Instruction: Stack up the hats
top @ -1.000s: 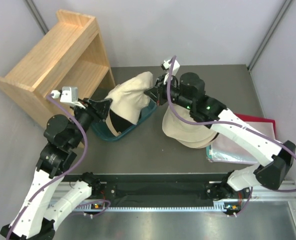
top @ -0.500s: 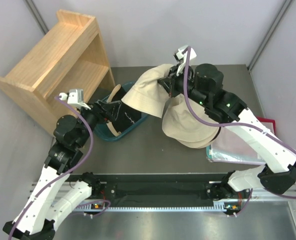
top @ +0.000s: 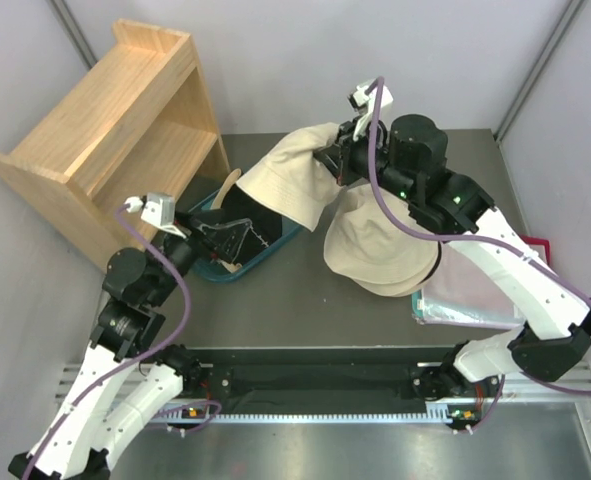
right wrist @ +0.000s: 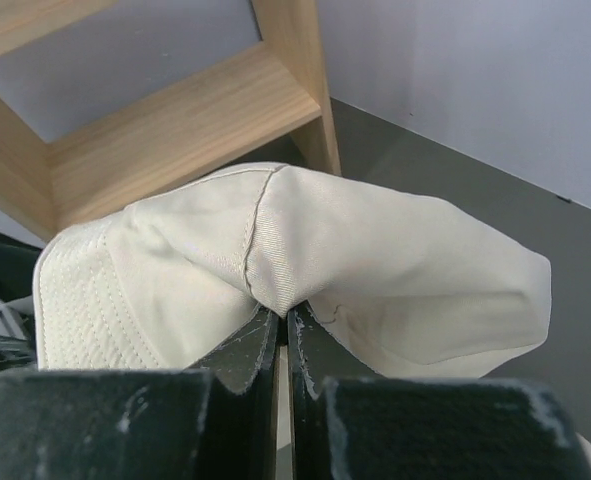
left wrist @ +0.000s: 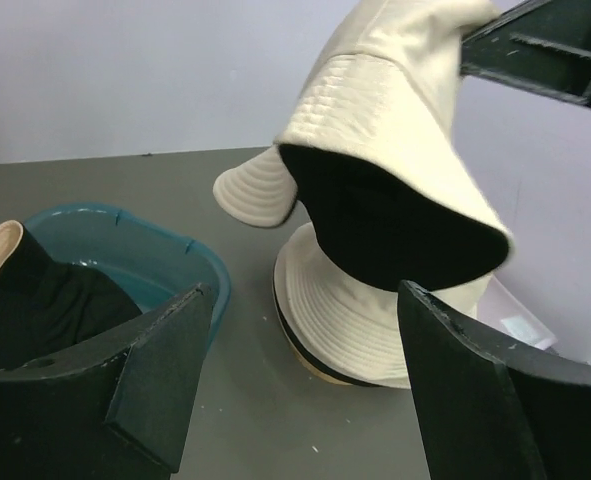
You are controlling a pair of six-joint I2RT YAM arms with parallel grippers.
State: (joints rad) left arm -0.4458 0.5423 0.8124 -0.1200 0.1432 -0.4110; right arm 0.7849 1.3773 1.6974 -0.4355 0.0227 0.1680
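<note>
We see right gripper [right wrist: 283, 326] clamped on the cream hat [top: 287, 182] crown, hanging at 11 o'clock of the stacked hats [top: 375, 252], left gripper [top: 223, 236] jaws wide apart, empty, over teal tub [top: 237, 276] at 9 o'clock.

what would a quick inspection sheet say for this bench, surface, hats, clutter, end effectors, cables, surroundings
surface: dark grey table, no spill seen
job's things: lifted hat hanging in the air, black lining showing; hat stack, cream, right of the tub; loose hat in the teal tub, black side up
clutter: clear plastic packet and red tray beside the hat stack
grippers: right end effector shut on a fold of the lifted hat; left end effector open, holding nothing
cables: purple cables run along both arms
surroundings: wooden shelf unit at the far left, grey walls
</note>
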